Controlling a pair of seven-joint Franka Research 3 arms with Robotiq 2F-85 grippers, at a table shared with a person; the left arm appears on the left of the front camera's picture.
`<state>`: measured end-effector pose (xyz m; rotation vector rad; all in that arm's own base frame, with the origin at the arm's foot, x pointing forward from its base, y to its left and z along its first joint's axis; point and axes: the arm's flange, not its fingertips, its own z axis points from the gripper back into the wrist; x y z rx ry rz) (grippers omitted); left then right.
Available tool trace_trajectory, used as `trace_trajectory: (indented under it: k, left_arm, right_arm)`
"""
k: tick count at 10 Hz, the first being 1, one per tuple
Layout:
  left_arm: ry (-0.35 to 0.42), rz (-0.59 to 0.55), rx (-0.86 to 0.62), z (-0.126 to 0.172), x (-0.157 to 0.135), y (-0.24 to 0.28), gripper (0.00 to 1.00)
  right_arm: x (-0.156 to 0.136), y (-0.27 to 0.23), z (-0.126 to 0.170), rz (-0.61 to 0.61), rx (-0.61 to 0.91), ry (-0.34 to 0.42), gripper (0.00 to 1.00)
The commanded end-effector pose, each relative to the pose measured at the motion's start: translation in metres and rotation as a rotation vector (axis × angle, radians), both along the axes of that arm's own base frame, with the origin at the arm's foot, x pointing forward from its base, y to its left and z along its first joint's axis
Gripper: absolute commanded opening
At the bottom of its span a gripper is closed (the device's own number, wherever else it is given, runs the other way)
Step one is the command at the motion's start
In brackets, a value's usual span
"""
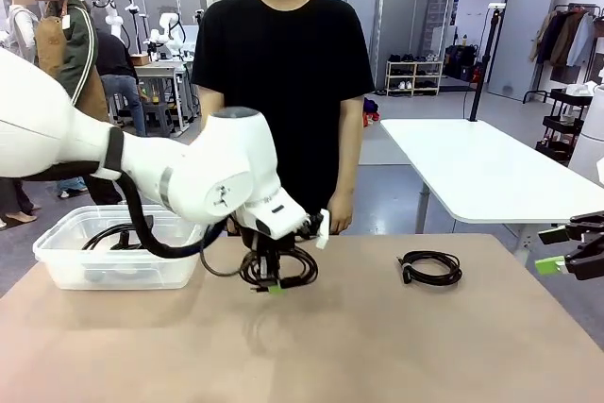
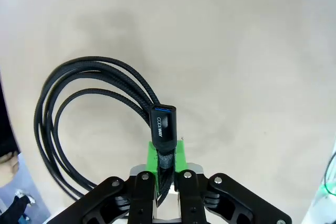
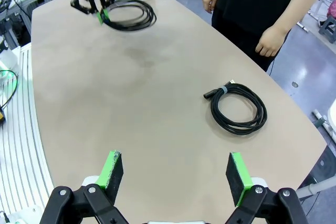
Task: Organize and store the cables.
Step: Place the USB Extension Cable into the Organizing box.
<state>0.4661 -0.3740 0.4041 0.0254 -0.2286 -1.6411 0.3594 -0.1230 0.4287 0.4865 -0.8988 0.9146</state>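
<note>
**Front view.** The left gripper (image 1: 272,282) is closed on a braided cable (image 1: 283,269), just right of the clear plastic bin (image 1: 66,266). The grip appears to catch only a few strands at the coil's near edge. The likely risk is that the unbound loops sag open in transit and snag on the bin's rim, or slip out of the jaws. The coil has cleared the table (image 1: 330,356). The bin already contains dark cables (image 1: 118,233). A second cable (image 1: 430,267) lies well to the right of the bin. The right gripper (image 1: 549,250) hangs farther right again, its jaws wide and empty.

**Left wrist view.** The green pads (image 2: 178,157) pinch the braided cable's strands just behind a black USB plug (image 2: 164,124), which projects beyond the fingertips. The cable is thin, black and woven, wound in several loose round loops with no tie visible. The plug is rigid, so it could lever the strands sideways out of the pinch.

**Right wrist view.** The right gripper's pads (image 3: 113,169) stand wide apart with nothing between them. The second cable (image 3: 239,106) is a tidier coil with a pale band near its plug. It lies on the table, far from the bin and near the person's hand (image 3: 270,40).
</note>
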Motion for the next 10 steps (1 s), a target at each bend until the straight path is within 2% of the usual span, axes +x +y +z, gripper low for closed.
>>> trace_trajectory:
  k: [1, 4, 5, 6, 10]
  left_arm:
    - [0.001, -0.026, -0.005, 0.013, -0.010, 0.023, 0.00]
    - [-0.044, -0.014, -0.027, 0.027, -0.011, 0.032, 0.00]
    - [-0.005, -0.044, -0.023, 0.029, -0.009, 0.035, 0.00]
    - [-0.033, -0.003, -0.001, 0.024, -0.003, 0.024, 0.00]
    - [-0.033, -0.003, -0.001, 0.024, -0.003, 0.024, 0.00]
  right_arm:
    - [0.002, 0.000, 0.001, -0.008, 0.015, 0.002, 1.00]
    - [0.002, 0.000, 0.001, -0.008, 0.015, 0.002, 1.00]
    - [0.002, 0.000, 0.001, -0.008, 0.015, 0.002, 1.00]
    - [0.002, 0.000, 0.001, -0.008, 0.015, 0.002, 1.00]
    - [0.002, 0.000, 0.001, -0.008, 0.015, 0.002, 1.00]
